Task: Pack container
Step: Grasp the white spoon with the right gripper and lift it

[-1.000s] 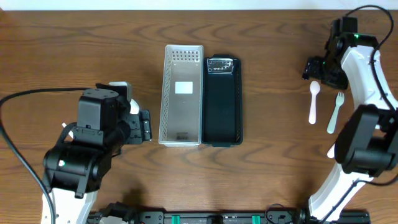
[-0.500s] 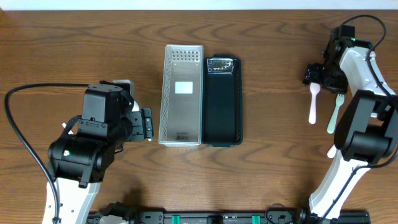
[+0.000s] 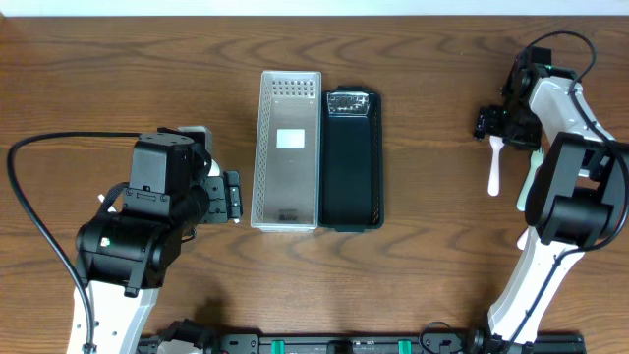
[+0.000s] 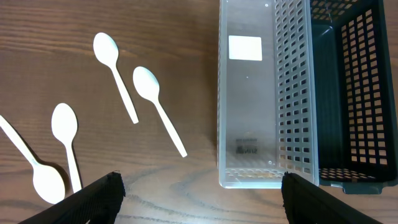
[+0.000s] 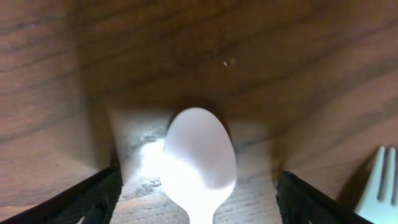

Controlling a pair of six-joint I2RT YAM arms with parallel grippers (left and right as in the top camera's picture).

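Over the last second the right gripper (image 3: pixel 490 122) had come almost straight down over the bowl of a spoon (image 3: pixel 495 162), its jaws spread wide on either side and not yet touching it. That looked like the start of a first pick, since nothing was packed yet. The left gripper (image 3: pixel 231 197), also spread, had shifted slightly and then held beside the clear bin (image 3: pixel 288 147). That bin was stiff, see-through plastic with gridded walls and a white label. It sat touching a black bin (image 3: pixel 352 162) of the same long shape at mid-table, and both looked empty. The spoon was smooth, glossy pale plastic, with a matching fork (image 5: pixel 379 180) just beside it on the grained wooden table (image 3: pixel 413 59).
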